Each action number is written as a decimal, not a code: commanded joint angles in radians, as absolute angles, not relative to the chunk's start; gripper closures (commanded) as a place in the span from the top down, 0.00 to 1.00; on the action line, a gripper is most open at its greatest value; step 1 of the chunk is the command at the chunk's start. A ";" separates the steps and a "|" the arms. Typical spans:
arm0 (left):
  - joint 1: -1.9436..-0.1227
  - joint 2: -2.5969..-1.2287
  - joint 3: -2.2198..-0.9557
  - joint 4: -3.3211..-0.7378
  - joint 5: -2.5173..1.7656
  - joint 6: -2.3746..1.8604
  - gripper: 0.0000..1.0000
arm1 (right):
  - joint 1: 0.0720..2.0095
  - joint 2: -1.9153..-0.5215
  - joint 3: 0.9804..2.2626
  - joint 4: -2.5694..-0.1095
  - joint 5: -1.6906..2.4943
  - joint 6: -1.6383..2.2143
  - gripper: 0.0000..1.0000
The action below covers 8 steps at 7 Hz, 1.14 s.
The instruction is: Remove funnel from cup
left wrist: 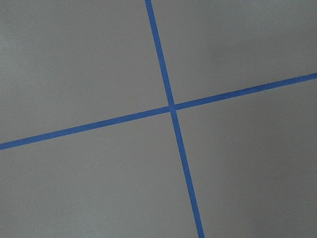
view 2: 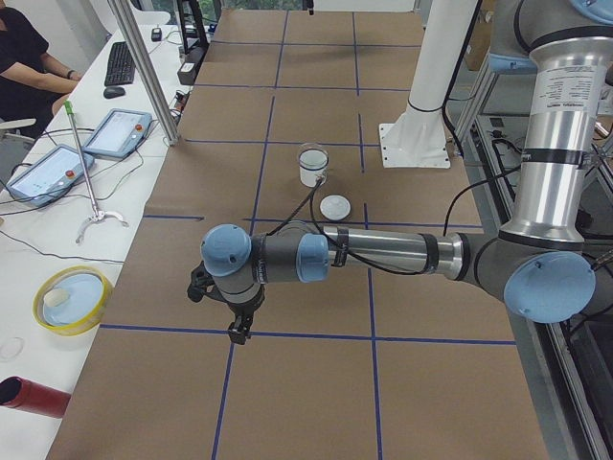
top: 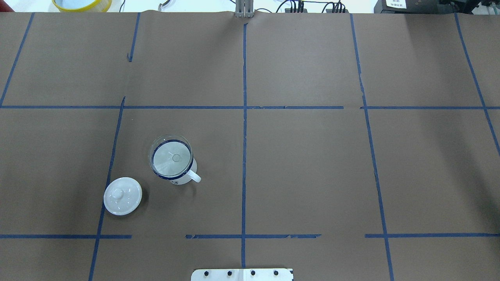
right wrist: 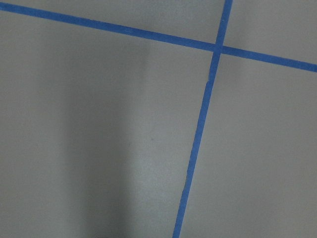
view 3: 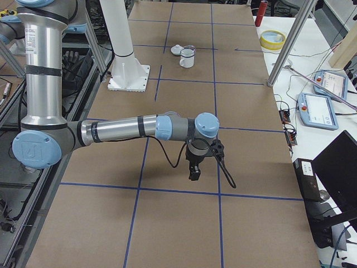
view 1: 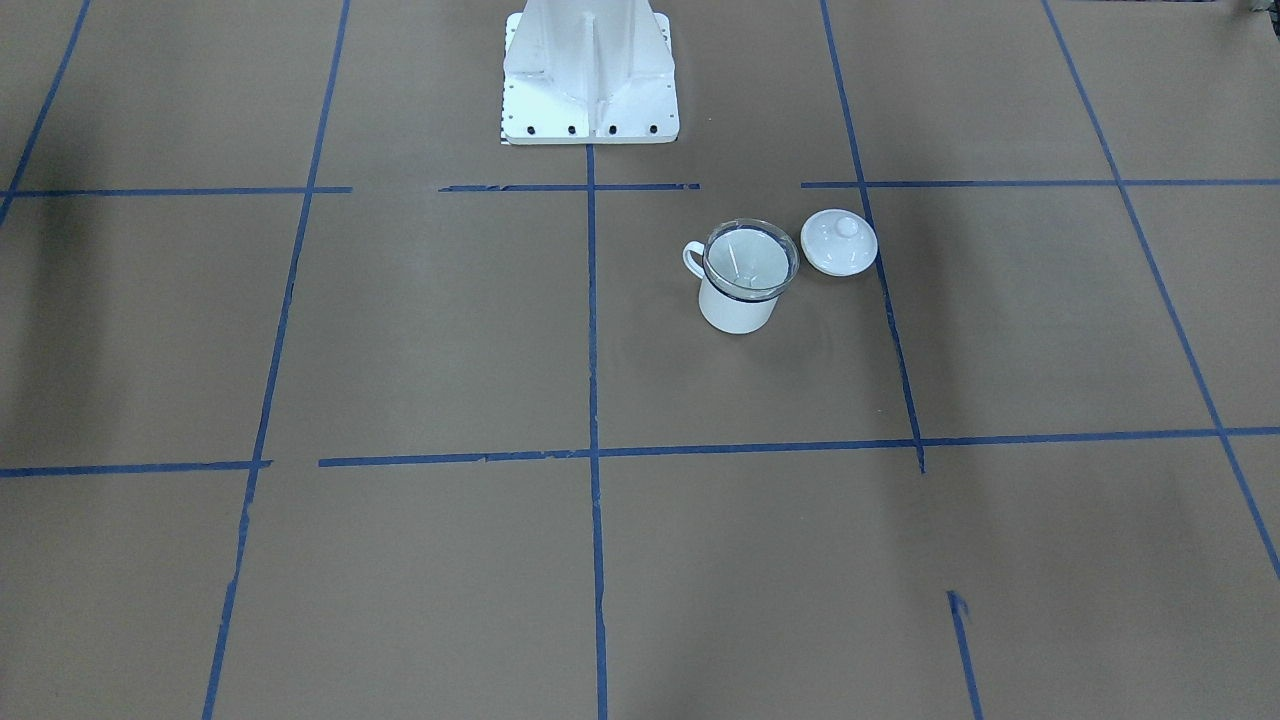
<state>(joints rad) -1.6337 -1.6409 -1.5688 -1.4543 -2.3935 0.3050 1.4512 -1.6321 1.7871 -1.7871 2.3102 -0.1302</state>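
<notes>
The left gripper (view 2: 236,331) and right gripper (view 3: 193,174) appear only in the side views, well apart from the mug; I cannot tell whether they are wide or narrow. The clear funnel (top: 170,157) sits in the white enamel mug (top: 177,180), lower left in the overhead view, with a lid (top: 122,196) beside it. Judging by this, the removal has not begun.

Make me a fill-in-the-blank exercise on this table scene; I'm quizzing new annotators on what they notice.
1. The transparent thing resting in the cup is a ____.
2. The cup's rim is dark ____.
3. The cup stands on the robot's ____ half of the table.
4. The round white knobbed thing lying beside the cup is a ____.

Missing words: funnel; blue; left; lid.
</notes>
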 commanded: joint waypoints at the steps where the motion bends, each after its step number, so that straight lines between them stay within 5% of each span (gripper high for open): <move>1: -1.634 -1.646 -1.571 -1.454 -2.390 0.299 1.00 | 1.451 -1.632 1.787 -1.787 2.310 -0.129 1.00; 5: -1.652 -1.638 -1.553 -1.489 -2.395 0.304 1.00 | 1.451 -1.632 1.787 -1.787 2.310 -0.129 1.00; 8: -1.717 -1.439 -1.611 -1.760 -2.404 0.298 1.00 | 1.451 -1.632 1.787 -1.787 2.310 -0.130 1.00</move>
<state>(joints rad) -1.7076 -1.5105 -1.5951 -1.6371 -2.4019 0.2994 1.4511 -1.6322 1.7871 -1.7871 2.3102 -0.1299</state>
